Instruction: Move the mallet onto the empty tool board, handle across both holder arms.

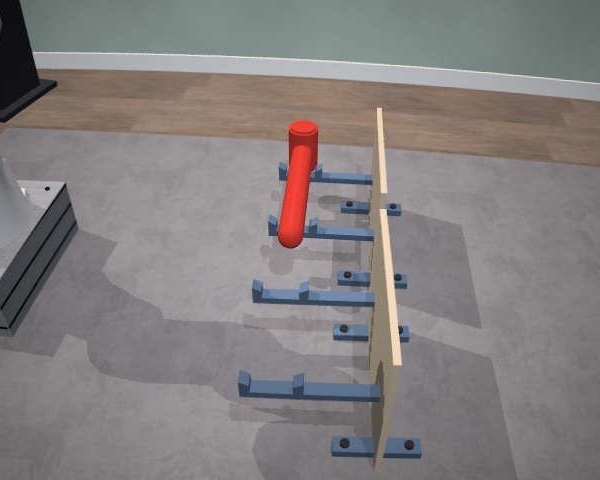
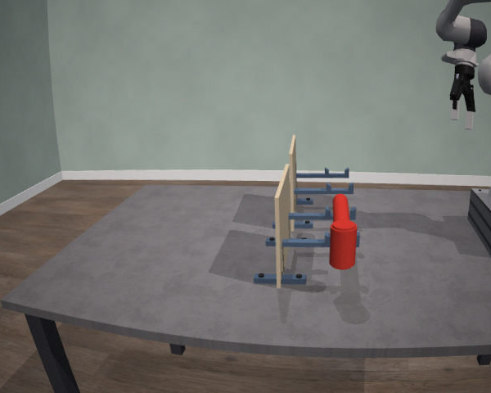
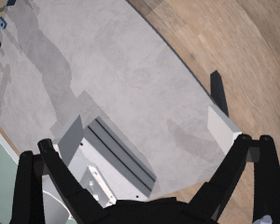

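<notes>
The red mallet [image 1: 296, 201] [image 2: 340, 207] lies across the two blue arms of one tool board [image 1: 379, 149] [image 2: 281, 219]. Its head [image 1: 303, 136] [image 2: 343, 247] hangs outside the outer arm. The second board [image 1: 387, 310] [image 2: 292, 160] stands beside it. Both of its arms [image 1: 310, 296] [image 1: 336, 390] [image 2: 317, 173] [image 2: 317, 190] are empty. My gripper [image 2: 461, 114] [image 3: 145, 121] is open and empty. It hangs high above the table near the robot base, far from both boards. The top view does not show it.
The robot base [image 1: 21, 248] [image 2: 487, 223] stands on a stepped grey block at the table's side. Blue foot brackets [image 1: 354, 207] [image 2: 279, 277] bolt the boards to the grey table [image 1: 135, 206] [image 2: 152, 254]. The wrist view shows the table edge and wooden floor below.
</notes>
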`<state>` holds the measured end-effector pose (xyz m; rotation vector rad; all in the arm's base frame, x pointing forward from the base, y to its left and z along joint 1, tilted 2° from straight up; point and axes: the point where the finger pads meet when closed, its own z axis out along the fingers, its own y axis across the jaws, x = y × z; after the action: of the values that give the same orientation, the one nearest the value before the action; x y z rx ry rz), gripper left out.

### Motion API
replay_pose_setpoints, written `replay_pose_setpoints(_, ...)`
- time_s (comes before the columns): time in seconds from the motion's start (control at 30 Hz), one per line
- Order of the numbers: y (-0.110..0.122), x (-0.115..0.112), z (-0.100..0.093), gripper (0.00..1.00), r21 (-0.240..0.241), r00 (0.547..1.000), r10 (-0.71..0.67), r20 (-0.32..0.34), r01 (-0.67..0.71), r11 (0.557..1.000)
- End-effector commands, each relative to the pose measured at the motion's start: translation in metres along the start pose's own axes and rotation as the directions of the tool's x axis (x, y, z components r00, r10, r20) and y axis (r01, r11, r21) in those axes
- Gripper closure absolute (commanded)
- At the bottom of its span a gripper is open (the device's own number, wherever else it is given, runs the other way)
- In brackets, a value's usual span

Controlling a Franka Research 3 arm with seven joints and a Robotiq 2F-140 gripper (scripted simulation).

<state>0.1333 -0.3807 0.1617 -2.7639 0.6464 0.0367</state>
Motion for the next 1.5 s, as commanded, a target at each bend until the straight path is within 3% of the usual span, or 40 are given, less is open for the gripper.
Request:
replay_pose_setpoints(0.0,0.000,0.000,0.000,0.00,0.000,1.000,0.000,0.000,0.000,1.000)
replay_pose_setpoints(0.6,0.000,0.000,0.000,0.00,0.000,1.000,-0.002,0.000,0.002,1.000)
replay_pose_setpoints(0.73,-0.011,0.000,0.005,0.00,-0.005,0.999,-0.038,0.006,0.038,0.999)
replay_pose_setpoints(0.83,-0.033,-0.002,0.015,0.00,-0.014,0.993,-0.115,0.019,0.115,0.993)
replay_pose_setpoints(1.03,-0.104,-0.001,0.042,0.00,-0.032,0.941,-0.335,0.055,0.337,0.941)
replay_pose_setpoints(1.1,-0.104,-0.001,0.042,0.00,-0.032,0.941,-0.335,0.055,0.337,0.941)
replay_pose_setpoints(1.13,-0.128,-0.002,0.052,0.00,-0.036,0.911,-0.407,0.069,0.410,0.911)
replay_pose_setpoints(1.3,-0.175,-0.004,0.072,0.00,-0.042,0.833,-0.544,0.098,0.549,0.835)
replay_pose_setpoints(1.47,-0.228,-0.004,0.094,0.00,-0.043,0.724,-0.677,0.131,0.686,0.726)
